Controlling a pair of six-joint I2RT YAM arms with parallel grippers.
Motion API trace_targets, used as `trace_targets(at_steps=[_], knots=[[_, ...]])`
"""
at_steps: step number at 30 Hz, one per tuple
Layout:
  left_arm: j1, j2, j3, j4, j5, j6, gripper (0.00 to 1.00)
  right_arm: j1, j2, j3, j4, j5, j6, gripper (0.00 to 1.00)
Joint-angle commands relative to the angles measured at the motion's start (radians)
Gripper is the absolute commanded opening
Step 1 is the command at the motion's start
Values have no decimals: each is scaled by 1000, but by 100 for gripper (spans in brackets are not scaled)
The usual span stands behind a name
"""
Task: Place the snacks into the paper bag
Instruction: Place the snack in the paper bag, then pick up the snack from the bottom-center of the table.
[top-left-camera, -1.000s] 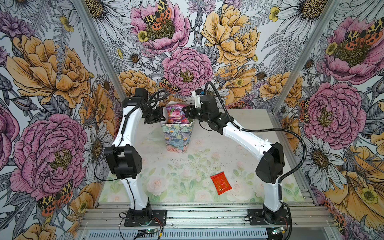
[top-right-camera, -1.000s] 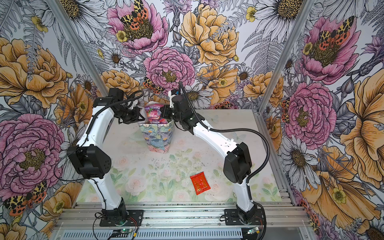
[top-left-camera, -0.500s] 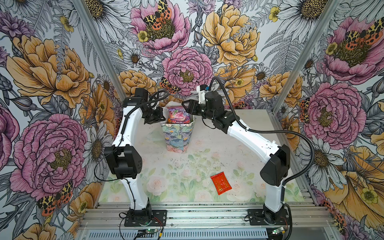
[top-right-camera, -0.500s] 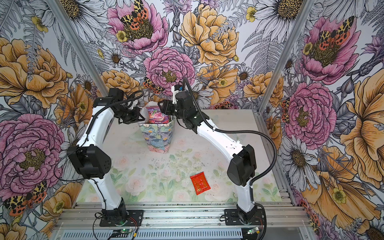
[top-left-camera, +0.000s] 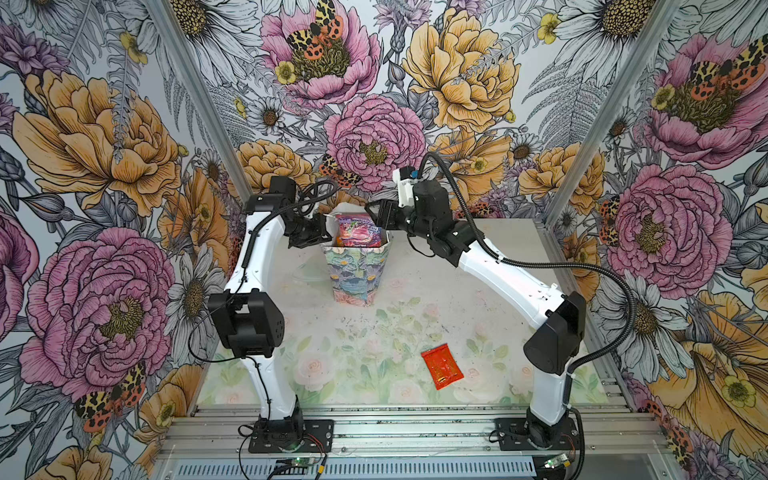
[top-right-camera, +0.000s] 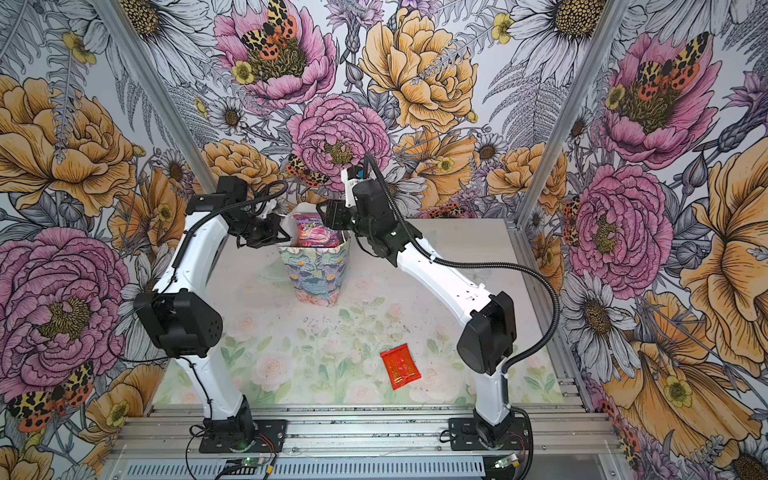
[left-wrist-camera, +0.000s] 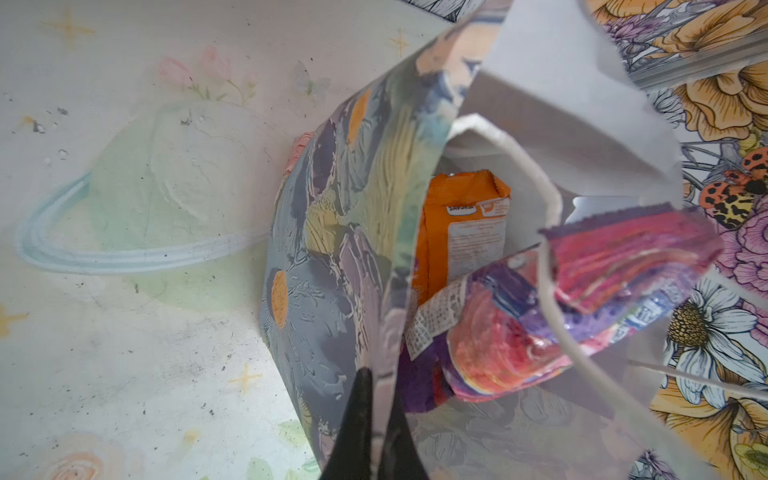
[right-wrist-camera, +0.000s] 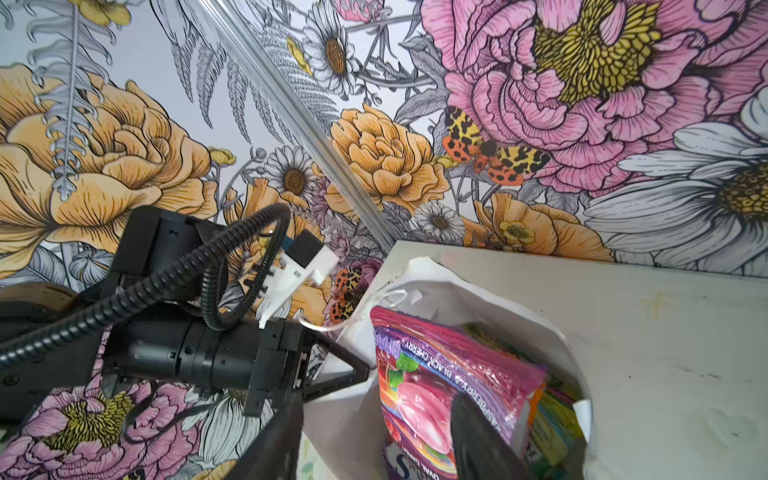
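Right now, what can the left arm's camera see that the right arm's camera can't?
Only the left wrist view shows the painted outside of the paper bag and the pale ringed shape printed on the table. Only the right wrist view shows the right gripper, open by the bag's mouth, and a green-yellow packet beside the purple packet. Both show that purple packet standing in the bag's white inside, a white cord handle, and the left gripper pinching the bag's wall.
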Motion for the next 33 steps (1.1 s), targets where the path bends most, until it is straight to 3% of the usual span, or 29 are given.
trace_targets(at_steps=[1, 8, 23, 28, 33], knots=[[14, -54, 5, 51, 133, -10, 0, -4, -1, 58, -89, -16, -56, 58], [17, -58, -7, 77, 214, -19, 0, -3, -8, 43, -144, 11, -89, 58], [20, -44, -21, 78, 162, -28, 0, 3, -70, 47, -185, 7, -144, 58], [20, -45, -23, 78, 139, -28, 0, -13, -217, -88, -185, 30, -168, 59], [20, -45, -23, 78, 126, -29, 0, -29, -411, -397, -200, 108, -160, 64]])
